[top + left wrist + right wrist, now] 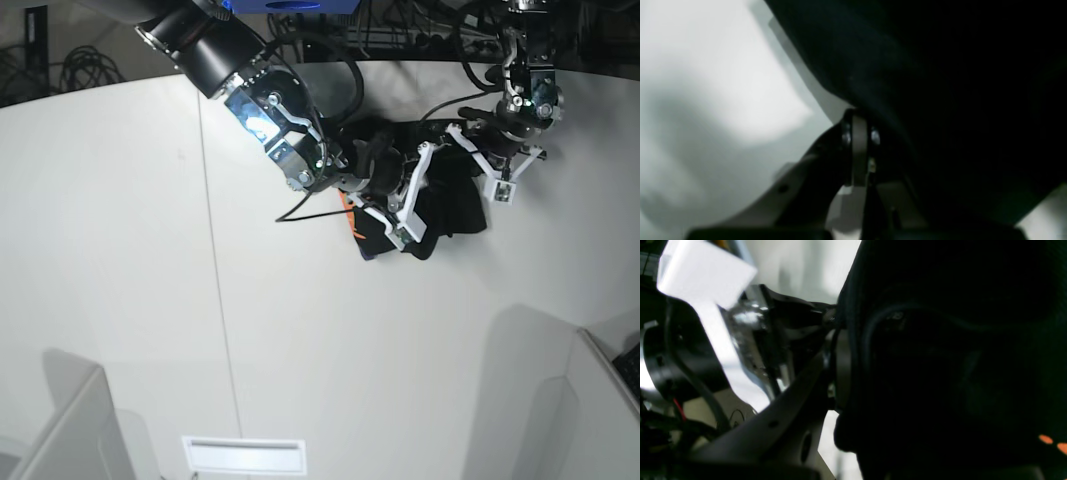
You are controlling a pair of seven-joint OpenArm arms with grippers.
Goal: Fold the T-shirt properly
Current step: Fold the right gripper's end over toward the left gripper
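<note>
Two hands pinching the bunched T-shirt [440, 205], right hand [405, 205], left hand [478, 160], apparently lifted off table [300, 350].

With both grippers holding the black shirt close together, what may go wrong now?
1. The T-shirt is bunched in a dark heap between the right gripper and the left gripper, so a fold from here may come out crooked.
2. Both grip only a small edge of cloth; it might slip out when pulled.
3. The arms are close together and could collide.
</note>
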